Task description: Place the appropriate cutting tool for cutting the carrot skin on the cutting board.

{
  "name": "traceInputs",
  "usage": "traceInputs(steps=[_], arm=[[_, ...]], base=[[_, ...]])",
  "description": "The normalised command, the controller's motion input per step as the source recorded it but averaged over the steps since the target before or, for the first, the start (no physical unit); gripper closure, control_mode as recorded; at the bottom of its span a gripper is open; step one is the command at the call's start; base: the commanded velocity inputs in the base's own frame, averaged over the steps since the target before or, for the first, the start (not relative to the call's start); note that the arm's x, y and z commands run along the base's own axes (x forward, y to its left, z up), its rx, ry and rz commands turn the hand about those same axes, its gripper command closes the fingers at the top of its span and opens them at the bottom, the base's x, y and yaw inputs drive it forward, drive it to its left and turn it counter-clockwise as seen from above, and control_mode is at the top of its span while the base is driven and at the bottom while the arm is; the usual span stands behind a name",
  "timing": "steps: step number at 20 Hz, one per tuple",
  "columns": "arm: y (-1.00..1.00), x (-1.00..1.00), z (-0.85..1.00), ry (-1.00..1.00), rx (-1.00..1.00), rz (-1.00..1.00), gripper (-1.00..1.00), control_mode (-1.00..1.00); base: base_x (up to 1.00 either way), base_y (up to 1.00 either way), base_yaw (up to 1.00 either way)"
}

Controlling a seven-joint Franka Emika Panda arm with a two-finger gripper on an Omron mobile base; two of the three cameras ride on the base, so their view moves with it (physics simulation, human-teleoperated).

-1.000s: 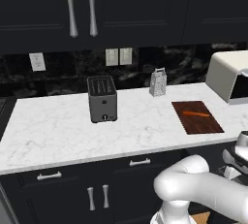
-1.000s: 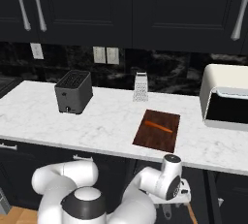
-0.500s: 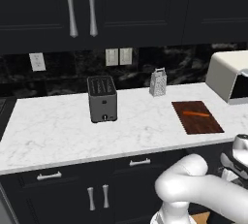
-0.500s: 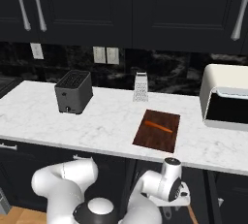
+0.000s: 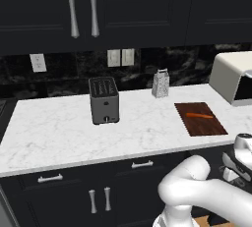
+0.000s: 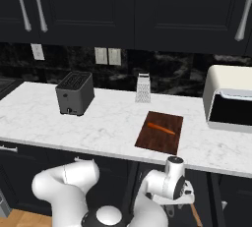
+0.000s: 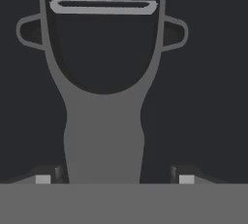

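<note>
Now carrot [image 6: 161, 128] on cutting board [image 6: 147, 140], peeler [image 7: 103, 121] between hand fingertips [image 7: 43, 179]

White marble counter [image 5: 64, 132] carries toaster [image 5: 104, 100], grater [image 5: 160, 83], cutting board [image 5: 201, 119], toaster oven [image 6: 230, 98]

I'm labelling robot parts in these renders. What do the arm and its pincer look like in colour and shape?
The arm is glossy white with thick, rounded, tube-like links and bulging elbows; the joints are white with a dark band and a round white cap. The wrist ends in a white cylinder with a dark ring on top. The pincer has two small dark fingertips with pale square pads. No cables or markings are visible.
</note>
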Motion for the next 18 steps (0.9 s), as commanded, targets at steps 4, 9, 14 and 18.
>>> traceInputs(steps=[4,9,14,18], arm=[[0.24,-0.13,-0.67,0.04,0.00,0.00,1.00,-1.00],[0.33,-0.26,-0.68,0.02,0.00,0.00,1.00,-1.00],[0.38,-0.49,-0.58,0.00,0.00,0.00,1.00,-1.00],[0.44,-0.53,-0.42,0.00,0.00,0.00,1.00,-1.00]], base=[[0.00,0.00,0.00],[0.00,0.00,0.00],[0.00,0.00,0.00],[0.00,0.00,0.00]])
